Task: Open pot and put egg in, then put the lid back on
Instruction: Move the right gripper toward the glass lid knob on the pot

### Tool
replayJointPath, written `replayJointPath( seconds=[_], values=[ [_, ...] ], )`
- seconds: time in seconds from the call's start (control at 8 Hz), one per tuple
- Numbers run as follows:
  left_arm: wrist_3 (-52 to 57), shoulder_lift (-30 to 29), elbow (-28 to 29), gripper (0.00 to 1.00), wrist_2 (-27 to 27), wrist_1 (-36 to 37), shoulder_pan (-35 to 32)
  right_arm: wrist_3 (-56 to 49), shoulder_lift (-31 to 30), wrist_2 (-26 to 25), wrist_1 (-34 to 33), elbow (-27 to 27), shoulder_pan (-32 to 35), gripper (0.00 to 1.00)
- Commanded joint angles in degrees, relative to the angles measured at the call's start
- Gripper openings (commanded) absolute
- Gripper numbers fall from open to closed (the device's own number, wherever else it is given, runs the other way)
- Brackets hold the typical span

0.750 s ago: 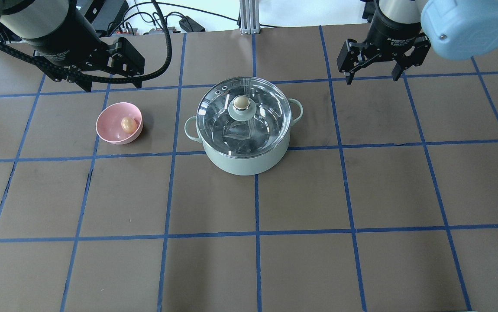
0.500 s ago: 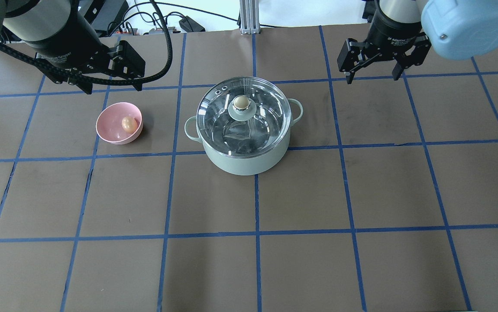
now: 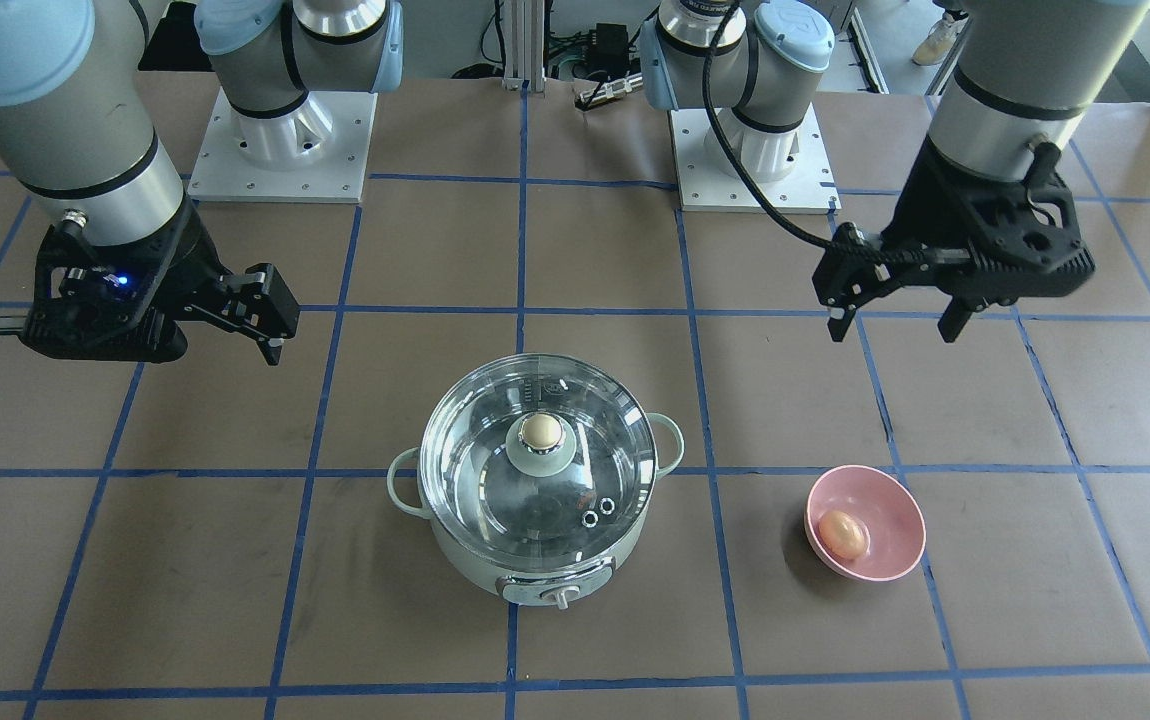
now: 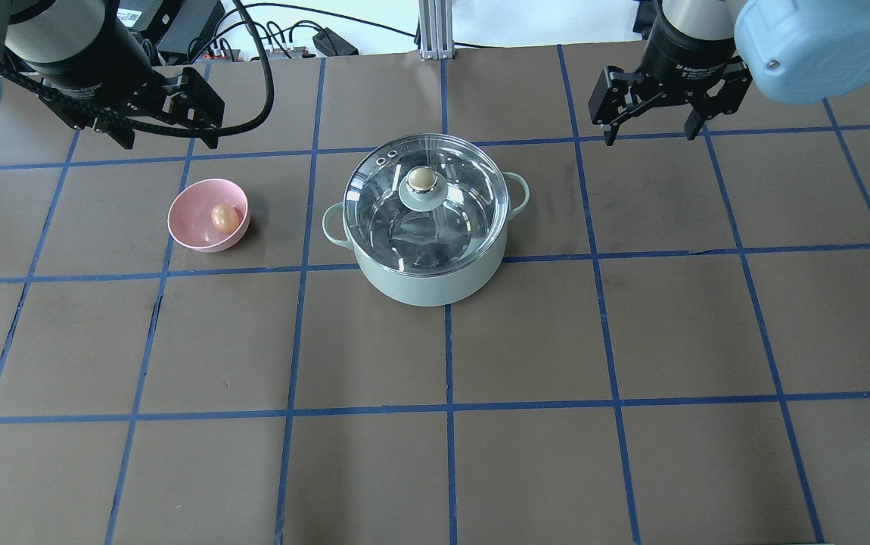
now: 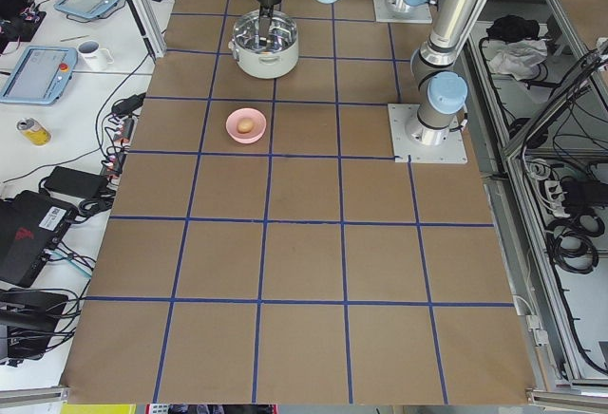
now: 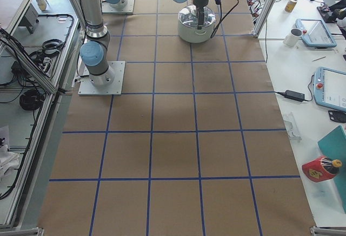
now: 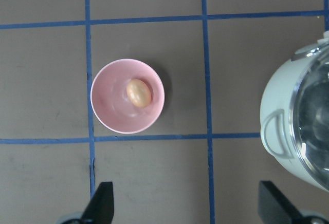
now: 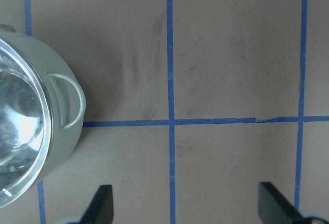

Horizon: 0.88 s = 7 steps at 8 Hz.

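The knob (image 4: pixel 421 179) of the lid (image 4: pixel 435 219) is set toward the left end of the table (image 4: pixel 480 341) from the right gripper (image 4: pixel 648 136), the nearer one, fingers spread wide

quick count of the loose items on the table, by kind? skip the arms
pot: 1
lid: 1 (sitting on the pot)
egg: 1 (inside the bowl)
pink bowl: 1
Total: 4
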Motion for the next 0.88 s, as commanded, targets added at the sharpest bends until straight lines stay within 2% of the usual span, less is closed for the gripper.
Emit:
replayJointPath(
  seconds=[0.0,0.25,0.5,0.75],
  values=[
    [5.8,-8.4,-0.3,1.00,0.0,6.7,4.7,9.9,3.1,0.9,-5.2,-1.1,5.1,1.00],
    [11.7,-13.4,-0.8,1.00,-0.3,11.6,8.2,17.4,7.6,0.2,-9.0,-3.8,12.4,1.00],
    [13.2,-18.1,-3.5,1.00,0.1,20.0,8.3,25.4,12.4,0.4,-11.5,-6.6,16.8,1.00],
    [13.2,-19.7,-3.8,1.00,-0.1,21.6,8.3,29.2,14.3,0.8,-12.4,-6.9,19.6,1.00]
  ],
)
